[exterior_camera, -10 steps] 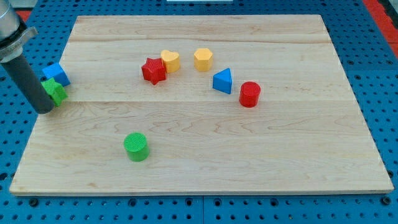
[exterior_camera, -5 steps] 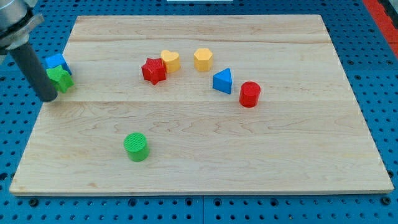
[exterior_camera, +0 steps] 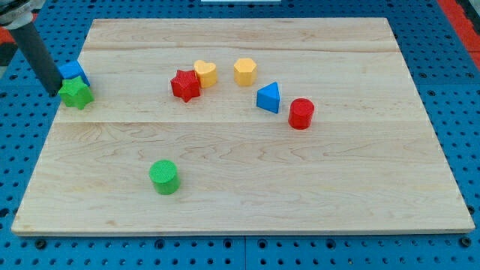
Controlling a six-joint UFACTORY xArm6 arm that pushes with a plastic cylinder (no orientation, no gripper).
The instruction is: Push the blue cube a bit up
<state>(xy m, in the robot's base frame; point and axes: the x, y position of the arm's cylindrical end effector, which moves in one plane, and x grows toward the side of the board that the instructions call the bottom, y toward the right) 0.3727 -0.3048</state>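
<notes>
The blue cube (exterior_camera: 73, 72) sits at the board's left edge, near the view's top left. A green star-shaped block (exterior_camera: 76, 94) touches its lower side. My tip (exterior_camera: 54, 91) is the end of a dark rod that comes in from the view's top left corner. It rests just left of the green star and below-left of the blue cube, at the board's edge. The rod hides a little of the cube's left side.
A red star (exterior_camera: 184, 85), a yellow heart (exterior_camera: 205, 72) and a yellow hexagon (exterior_camera: 244, 71) cluster at top centre. A blue triangular block (exterior_camera: 268, 97) and a red cylinder (exterior_camera: 301, 113) lie right of them. A green cylinder (exterior_camera: 163, 176) stands at lower left. The wooden board (exterior_camera: 247, 187) lies on blue pegboard.
My tip has moved up along the board's left edge. The green star and the blue cube have shifted up with it, the cube by a small amount.
</notes>
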